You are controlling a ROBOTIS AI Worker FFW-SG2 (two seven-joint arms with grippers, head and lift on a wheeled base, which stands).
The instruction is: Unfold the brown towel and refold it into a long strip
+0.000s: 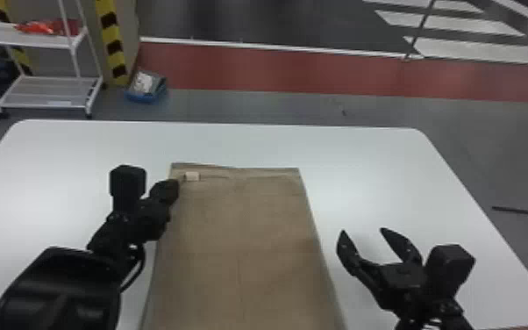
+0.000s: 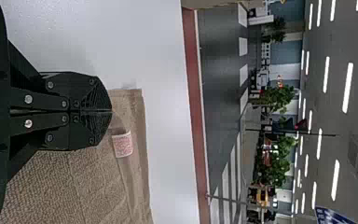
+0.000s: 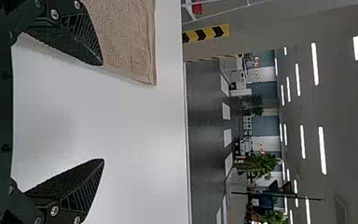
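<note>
The brown towel [image 1: 241,245] lies flat as a tall rectangle down the middle of the table, a pale label [image 1: 192,176] near its far left corner. My left gripper [image 1: 174,188] is at the towel's left edge, just short of that corner. In the left wrist view, my left gripper [image 2: 112,111] is shut on the towel [image 2: 88,186], its tips beside the label [image 2: 122,144]. Right of the towel, my right gripper [image 1: 361,232] stands open over bare table. The right wrist view has my right gripper [image 3: 103,112] with one finger near the towel's edge [image 3: 126,42].
The white table [image 1: 364,166] extends on both sides of the towel and past its far end. Beyond the table are a white shelf cart [image 1: 39,40] and a blue bin [image 1: 144,90] on the floor.
</note>
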